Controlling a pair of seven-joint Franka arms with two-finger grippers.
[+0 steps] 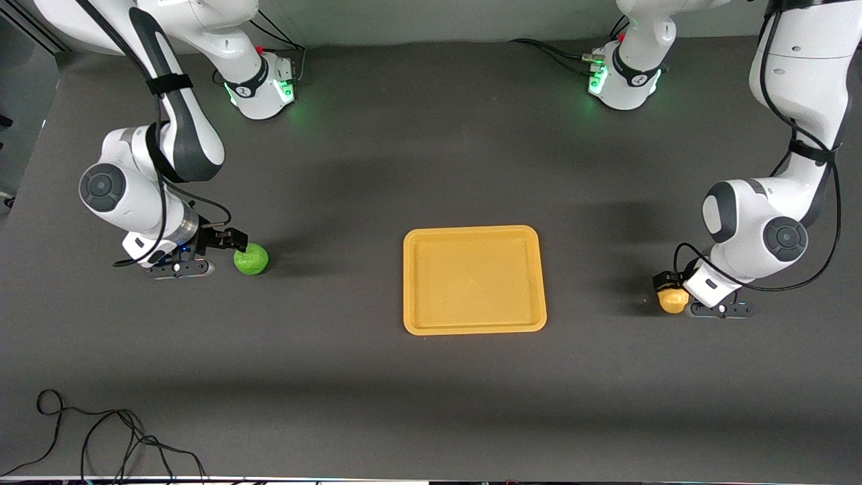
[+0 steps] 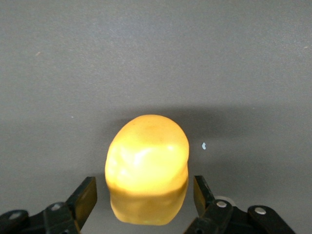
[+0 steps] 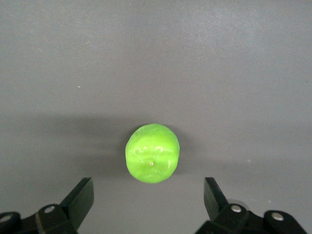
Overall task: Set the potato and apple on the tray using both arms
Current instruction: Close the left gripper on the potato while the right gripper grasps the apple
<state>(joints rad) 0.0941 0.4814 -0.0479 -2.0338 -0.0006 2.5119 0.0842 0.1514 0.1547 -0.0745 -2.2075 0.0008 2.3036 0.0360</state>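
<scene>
While the orange-yellow tray [image 1: 474, 279] sits bare mid-bench, the left gripper [image 2: 146, 204] straddles the potato [image 2: 147, 168] and the right gripper [image 3: 148, 202] nears the apple [image 3: 152, 152], both jaws wide.

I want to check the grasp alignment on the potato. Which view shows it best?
The left wrist view: the potato fills the frame between the open left gripper jaws. The front view shows it small, partly covered by that gripper. The right wrist view misses it.

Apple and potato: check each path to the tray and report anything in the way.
Nothing visible blocks either path. Bare table lies between the apple, beside the right gripper, and the tray. The same holds for the potato, between the open jaws of the left gripper. The tray holds nothing.
</scene>
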